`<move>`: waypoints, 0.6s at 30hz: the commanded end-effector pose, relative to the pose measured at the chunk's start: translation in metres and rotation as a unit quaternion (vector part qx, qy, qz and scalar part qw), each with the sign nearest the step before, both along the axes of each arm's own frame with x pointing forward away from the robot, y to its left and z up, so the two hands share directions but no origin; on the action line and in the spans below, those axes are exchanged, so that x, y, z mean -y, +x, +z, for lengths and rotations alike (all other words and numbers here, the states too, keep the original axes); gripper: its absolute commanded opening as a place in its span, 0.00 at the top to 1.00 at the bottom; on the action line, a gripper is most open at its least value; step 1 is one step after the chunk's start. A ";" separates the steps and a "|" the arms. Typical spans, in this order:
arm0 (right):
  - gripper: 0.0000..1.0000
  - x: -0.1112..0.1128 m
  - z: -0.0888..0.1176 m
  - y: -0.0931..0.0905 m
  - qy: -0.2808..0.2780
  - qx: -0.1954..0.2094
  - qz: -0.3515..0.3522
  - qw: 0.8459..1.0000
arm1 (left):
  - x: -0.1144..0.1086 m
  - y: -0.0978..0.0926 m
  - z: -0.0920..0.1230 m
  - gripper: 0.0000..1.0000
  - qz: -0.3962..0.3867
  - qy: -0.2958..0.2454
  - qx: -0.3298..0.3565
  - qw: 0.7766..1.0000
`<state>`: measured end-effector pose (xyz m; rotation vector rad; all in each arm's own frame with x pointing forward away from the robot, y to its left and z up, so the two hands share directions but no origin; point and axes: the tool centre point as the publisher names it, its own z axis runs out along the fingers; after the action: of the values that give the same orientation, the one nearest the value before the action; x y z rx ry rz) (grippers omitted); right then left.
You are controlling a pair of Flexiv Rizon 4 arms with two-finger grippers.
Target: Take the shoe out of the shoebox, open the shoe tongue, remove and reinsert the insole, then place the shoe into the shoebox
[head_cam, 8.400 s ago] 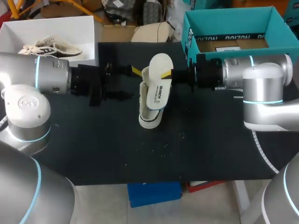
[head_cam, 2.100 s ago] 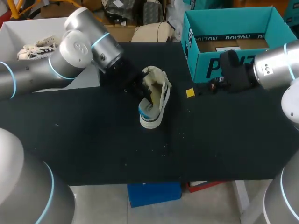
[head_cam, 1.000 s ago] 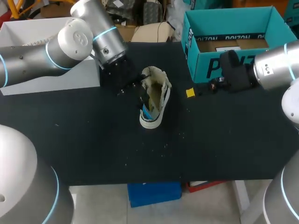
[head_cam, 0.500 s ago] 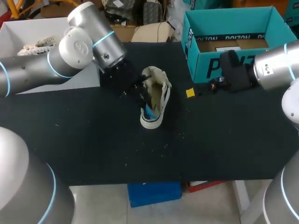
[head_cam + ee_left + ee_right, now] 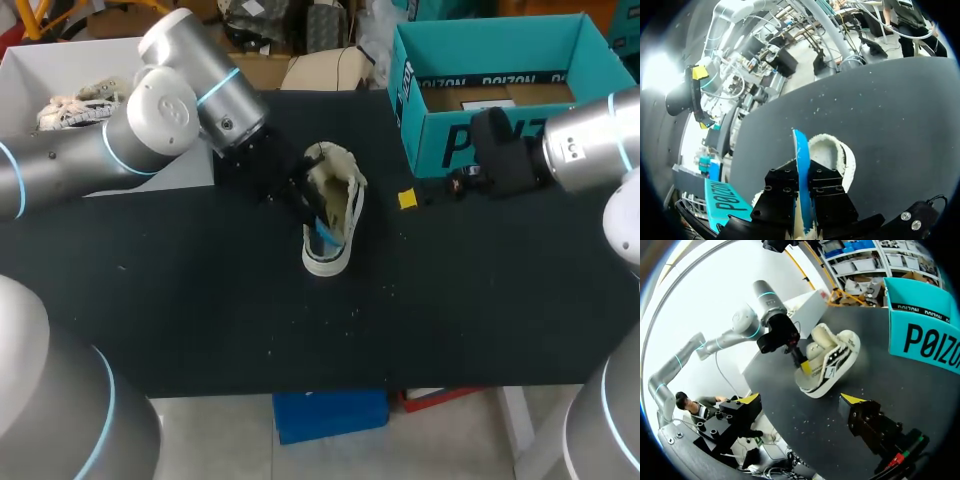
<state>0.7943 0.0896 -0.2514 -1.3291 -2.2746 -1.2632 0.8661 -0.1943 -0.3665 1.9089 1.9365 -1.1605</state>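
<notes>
Pushed back into the shoe (image 5: 330, 215) on the black table (image 5: 200, 300), the left gripper (image 5: 803, 176) is clamped on its insole (image 5: 800, 155). The right gripper (image 5: 800, 400) is held agape

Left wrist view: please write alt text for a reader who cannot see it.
The left pincer grips a blue insole, held on edge, at the opening of a white shoe. The shoe lies on a black table.

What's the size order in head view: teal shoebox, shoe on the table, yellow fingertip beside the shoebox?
Largest to smallest:
1. teal shoebox
2. shoe
3. right tool's yellow fingertip
The fingertip is well above table level, but nearness barely skews it.
</notes>
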 end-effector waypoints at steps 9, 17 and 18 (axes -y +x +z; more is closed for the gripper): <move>0.00 -0.001 0.000 0.001 -0.001 -0.001 0.000 1.000 | 0.006 0.008 -0.012 1.00 0.014 0.001 0.011 1.000; 0.00 -0.001 0.000 0.001 -0.001 -0.001 0.000 1.000 | 0.003 0.002 -0.019 1.00 0.006 0.035 0.018 0.999; 0.00 -0.001 0.000 0.001 -0.001 -0.001 0.000 1.000 | 0.003 0.000 -0.022 1.00 0.003 0.040 0.014 0.999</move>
<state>0.7943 0.0896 -0.2514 -1.3291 -2.2745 -1.2631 0.8687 -0.1928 -0.3867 1.9324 1.9848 -1.0770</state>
